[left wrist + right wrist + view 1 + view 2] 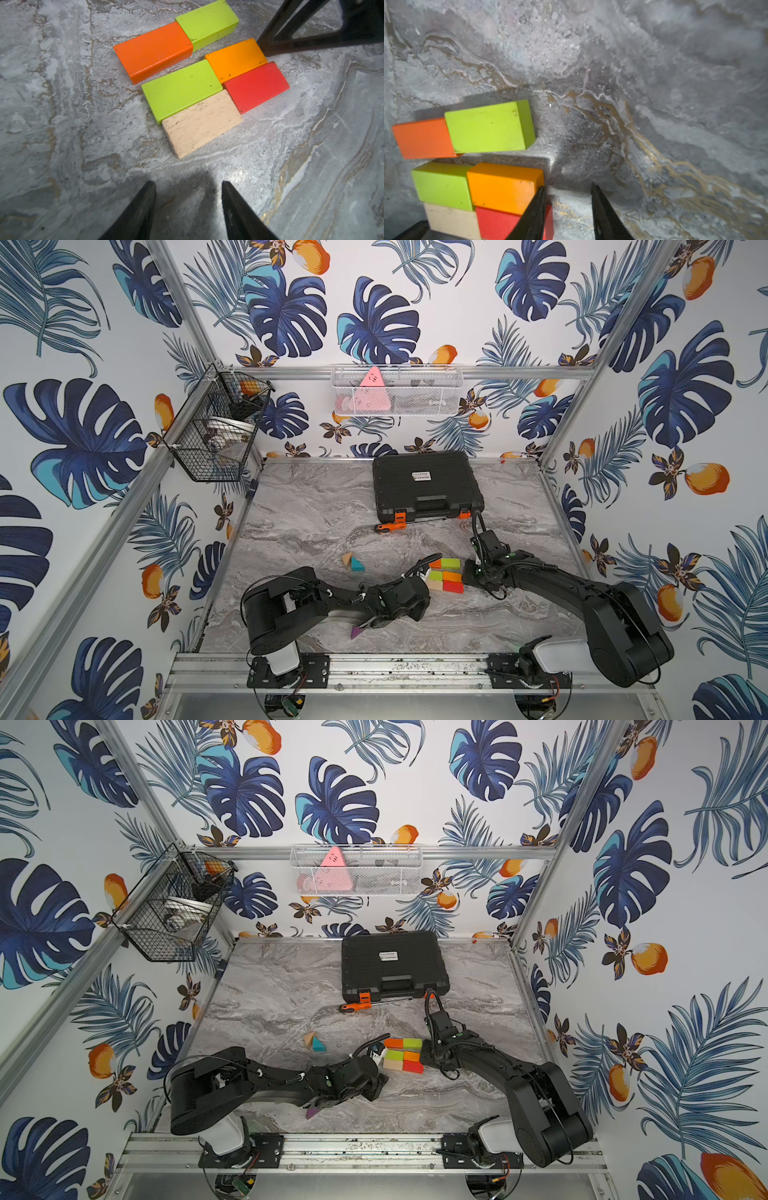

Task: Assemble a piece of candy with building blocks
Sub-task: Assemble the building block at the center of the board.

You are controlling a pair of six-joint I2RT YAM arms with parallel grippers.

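Note:
Six rectangular building blocks lie flat in a cluster [446, 574] [402, 1054]. A red-orange block [153, 52] and a lime one [207, 22] form the far row. Lime [180, 89] with orange [235, 59], and plain wood [201, 122] with red [256, 87], form the two near rows. My left gripper [189, 184] stands open just short of the wood block, bare table between its fingers. My right gripper [568, 187] is open and empty at the cluster's right end, one finger [538, 199] against the orange [504, 187] and red [496, 222] blocks.
A wood and a teal triangle [354, 562] lie to the left of the cluster. A purple triangle [357, 631] peeks out under my left arm. Behind are an orange-handled screwdriver [390, 527] and a shut black case [426, 485]. Wire baskets [397, 389] hang on the walls.

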